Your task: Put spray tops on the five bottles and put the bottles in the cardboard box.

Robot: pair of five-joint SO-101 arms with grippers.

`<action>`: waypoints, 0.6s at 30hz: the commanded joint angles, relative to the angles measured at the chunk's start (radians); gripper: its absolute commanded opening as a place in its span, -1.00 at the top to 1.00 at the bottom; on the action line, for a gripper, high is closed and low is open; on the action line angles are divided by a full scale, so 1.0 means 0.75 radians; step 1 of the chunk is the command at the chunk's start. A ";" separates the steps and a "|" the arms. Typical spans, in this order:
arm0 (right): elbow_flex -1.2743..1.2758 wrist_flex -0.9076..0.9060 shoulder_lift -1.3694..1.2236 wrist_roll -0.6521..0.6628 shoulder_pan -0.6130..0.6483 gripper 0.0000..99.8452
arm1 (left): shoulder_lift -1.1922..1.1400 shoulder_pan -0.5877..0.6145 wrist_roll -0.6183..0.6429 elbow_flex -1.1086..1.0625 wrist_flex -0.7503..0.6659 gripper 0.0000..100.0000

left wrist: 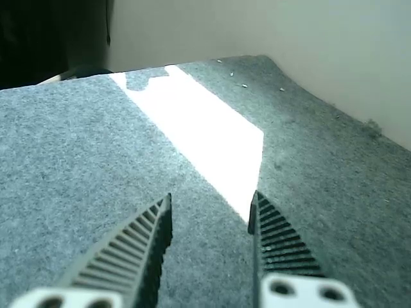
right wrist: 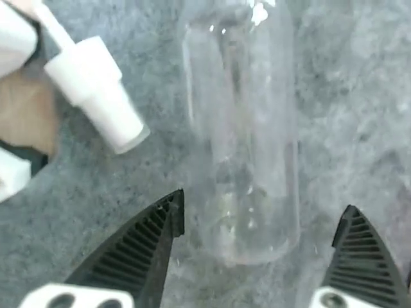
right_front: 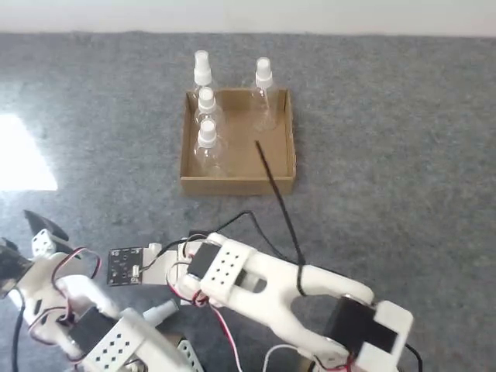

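Bottle lying flat | right end effector open above | spray top beside

Clear bottle, white spray top, grey carpet

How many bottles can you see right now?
5. Three capped bottles line the cardboard box's left side; a fourth stands back-right; an uncapped bottle lies below the open right claw.
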State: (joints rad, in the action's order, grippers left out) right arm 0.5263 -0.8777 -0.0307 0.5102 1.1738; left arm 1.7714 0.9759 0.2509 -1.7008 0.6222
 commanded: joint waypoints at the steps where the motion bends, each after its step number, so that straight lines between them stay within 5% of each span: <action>1: -0.115 0.021 -0.011 0.020 -0.048 0.38 | 0.018 -0.002 0.010 0.019 0.020 0.62; 8: -0.141 0.019 -0.015 0.020 -0.060 0.85 | 0.018 -0.002 0.010 0.019 0.020 0.62; 18: -0.162 -0.091 0.054 0.010 -0.136 0.87 | 0.018 0.002 0.010 0.019 0.020 0.62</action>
State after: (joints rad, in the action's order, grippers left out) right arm 0.4772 -0.9068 -0.0537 0.5148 1.1139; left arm 1.7714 0.9759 0.2509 -1.7008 0.6222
